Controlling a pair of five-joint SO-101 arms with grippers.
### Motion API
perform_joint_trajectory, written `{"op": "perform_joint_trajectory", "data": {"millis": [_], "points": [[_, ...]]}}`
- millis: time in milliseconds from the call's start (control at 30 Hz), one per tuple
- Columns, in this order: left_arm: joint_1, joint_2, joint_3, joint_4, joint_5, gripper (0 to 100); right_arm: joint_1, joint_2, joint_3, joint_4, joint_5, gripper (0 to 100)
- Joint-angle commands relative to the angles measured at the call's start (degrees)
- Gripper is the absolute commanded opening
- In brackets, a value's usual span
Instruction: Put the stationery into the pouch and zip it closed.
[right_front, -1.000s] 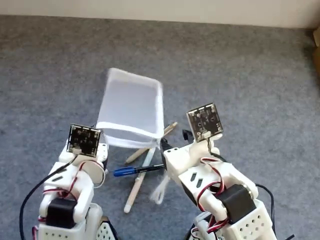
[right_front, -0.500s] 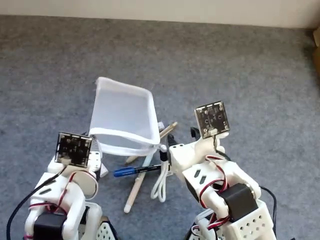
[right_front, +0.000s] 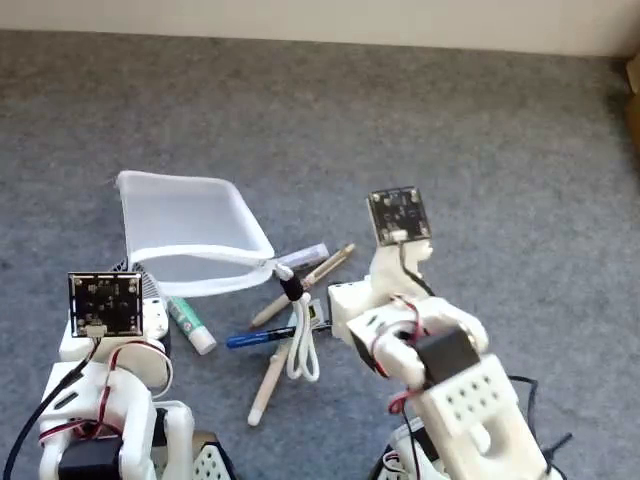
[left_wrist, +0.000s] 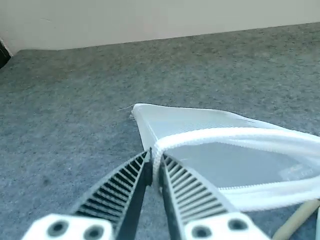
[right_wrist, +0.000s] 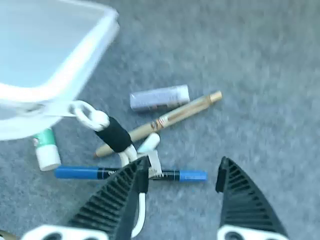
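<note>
I find the left gripper closed tight on the white zip edge of the pouch, at one end of its mouth. The pouch is white mesh. It lies on the grey worktop with its mouth gaping toward the arms.

Every item of stationery is outside the pouch, on the worktop between the two arms:
- A green-and-white glue stick lies just beside the left arm, close under the pouch's near rim.
- A blue pen lies crosswise.
- A white stick crosses the blue pen at an angle; I cannot tell what sort of stick it is.
- A white cord runs from the far end of the pouch's mouth, passes through a black band and loops over the blue pen.
- A gold pen lies slantwise beyond the blue pen.
- A short silver tube lies just beside the gold pen.

The right gripper hangs above the blue pen, its jaws wide apart and holding nothing.
</note>
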Motion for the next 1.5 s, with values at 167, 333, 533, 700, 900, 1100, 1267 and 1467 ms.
{"op": "perform_joint_trajectory", "data": {"millis": [167, 333, 533, 700, 900, 1100, 1267, 1467], "points": [[-0.84, 0.04, -2.59, 0.26, 2.37, 1, 1.01, 12.7, -1.89, -8.4, -8.18, 20.7], [-0.84, 0.04, -1.98, 0.0, 2.46, 1, 1.01, 19.3, -1.89, -12.97, -15.12, 20.8], [-2.86, -0.22, -0.66, 0.0, 2.46, 1, 0.92, 26.07, -7.6, -18.24, -19.43, 20.6], [-6.2, -0.04, -0.48, 0.18, 2.46, 1, 0.92, 35.3, -18.42, -13.93, -24.0, 20.6], [-7.43, -0.22, -0.48, 0.18, 2.46, 1, 0.92, 44.0, -29.49, -12.88, -27.78, 20.6], [-7.43, -0.22, -0.4, 0.18, 2.46, 1, -1.01, 51.56, -35.65, -12.88, -30.59, 20.6], [-7.6, -0.31, 1.1, -0.18, 2.46, 1, -2.95, 57.45, -38.2, -12.97, -30.68, 20.6], [-7.6, -0.31, 2.59, -0.18, 2.46, 1, -3.65, 62.11, -41.36, -12.88, -30.68, 20.6]]}}
